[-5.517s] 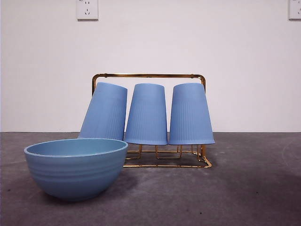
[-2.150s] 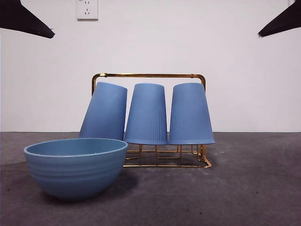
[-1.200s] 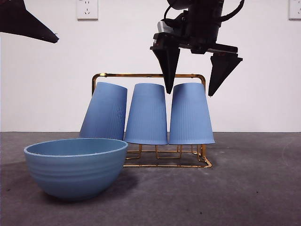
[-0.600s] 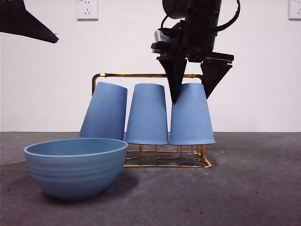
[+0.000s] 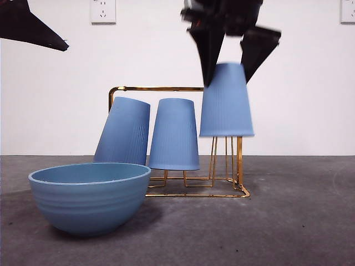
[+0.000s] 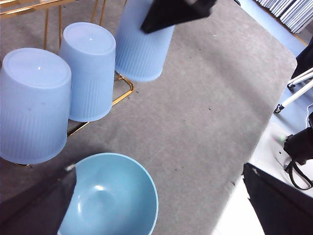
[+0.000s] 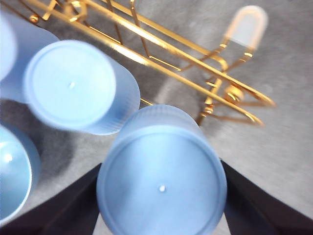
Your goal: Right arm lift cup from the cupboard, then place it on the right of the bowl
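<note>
Right tool (image 5: 232, 61) clamped on the cup (image 5: 226, 101), one dark jaw against each side of its closed upturned base, mouth pointing down. Cup held in the air, upside down, still partly over its peg at the right end of the cupboard (image 5: 224, 166), with the rim level with the upper part of that peg. In the right wrist view, the flat base of the cup (image 7: 161, 186) between the two jaws, and one pale-tipped peg (image 7: 247, 27) uncovered beside it. Two other cups left on the rack, both inverted: the middle cup (image 5: 174, 134) upright on its peg, the left cup (image 5: 124, 131) tilted with its top leaning toward the middle one. Cannot tell if these two touch each other. Bowl (image 5: 89, 197) on the grey worktop (image 5: 299, 221) in front of the left end of the rack, mouth up, hiding the bottom part of the left cup in the front view. From the left wrist view, same bowl (image 6: 111, 196) seen from above, with the lifted cup (image 6: 142, 46) well apart from it. Left tool (image 6: 161, 205) waiting high over the left side of the worktop, jaws wide apart, holding nothing. White wall behind with a socket (image 5: 103, 11) near the top.
</note>
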Tool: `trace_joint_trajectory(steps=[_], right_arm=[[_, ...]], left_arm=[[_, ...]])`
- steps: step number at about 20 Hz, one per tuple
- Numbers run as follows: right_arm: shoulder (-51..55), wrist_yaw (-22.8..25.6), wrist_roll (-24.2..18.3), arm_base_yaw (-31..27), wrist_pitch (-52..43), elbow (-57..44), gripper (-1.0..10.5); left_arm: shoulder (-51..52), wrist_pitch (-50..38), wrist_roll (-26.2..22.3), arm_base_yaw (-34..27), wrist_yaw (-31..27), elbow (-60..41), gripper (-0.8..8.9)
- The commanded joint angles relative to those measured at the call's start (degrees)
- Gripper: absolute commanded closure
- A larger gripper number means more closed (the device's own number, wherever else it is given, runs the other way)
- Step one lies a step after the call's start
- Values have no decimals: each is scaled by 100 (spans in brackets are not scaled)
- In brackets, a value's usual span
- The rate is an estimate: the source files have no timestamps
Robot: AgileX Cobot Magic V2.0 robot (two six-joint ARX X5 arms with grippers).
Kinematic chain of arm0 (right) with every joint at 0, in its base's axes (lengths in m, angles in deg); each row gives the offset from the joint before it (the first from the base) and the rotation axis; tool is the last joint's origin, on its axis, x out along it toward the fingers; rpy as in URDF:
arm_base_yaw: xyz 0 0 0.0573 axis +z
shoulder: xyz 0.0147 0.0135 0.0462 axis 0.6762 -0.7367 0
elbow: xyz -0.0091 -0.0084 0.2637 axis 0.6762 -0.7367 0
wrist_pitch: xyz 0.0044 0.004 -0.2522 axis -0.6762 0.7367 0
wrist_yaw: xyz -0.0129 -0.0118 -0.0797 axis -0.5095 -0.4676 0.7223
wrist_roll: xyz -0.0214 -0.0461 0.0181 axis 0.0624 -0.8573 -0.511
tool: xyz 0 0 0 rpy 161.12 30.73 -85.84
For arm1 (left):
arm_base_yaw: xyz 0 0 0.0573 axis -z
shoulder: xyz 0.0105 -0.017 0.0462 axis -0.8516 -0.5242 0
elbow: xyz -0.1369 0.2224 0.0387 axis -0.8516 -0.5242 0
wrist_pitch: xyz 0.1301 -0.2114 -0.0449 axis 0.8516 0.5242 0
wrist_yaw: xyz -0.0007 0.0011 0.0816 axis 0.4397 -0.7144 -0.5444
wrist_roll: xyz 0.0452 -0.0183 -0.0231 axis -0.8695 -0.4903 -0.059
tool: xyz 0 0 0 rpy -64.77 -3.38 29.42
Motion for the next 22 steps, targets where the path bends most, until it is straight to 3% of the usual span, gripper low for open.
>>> trace_joint_trajectory(steps=[1,9,17,22], right_arm=[[155,83,-55,83,-85,133,753],[1215,77,-55,282,-240,-356,753],[3560,-2,-24,616,-2122,-3442,754],[5095,-605,507,599,-3373,-5316,754]], left_arm=[[-55,11,4,28,37,109,253],[-87,37,7,28,35,76,255],[-651,39,649,28,87,68,255],[-1137,-20,1401,50,531,68,256]])
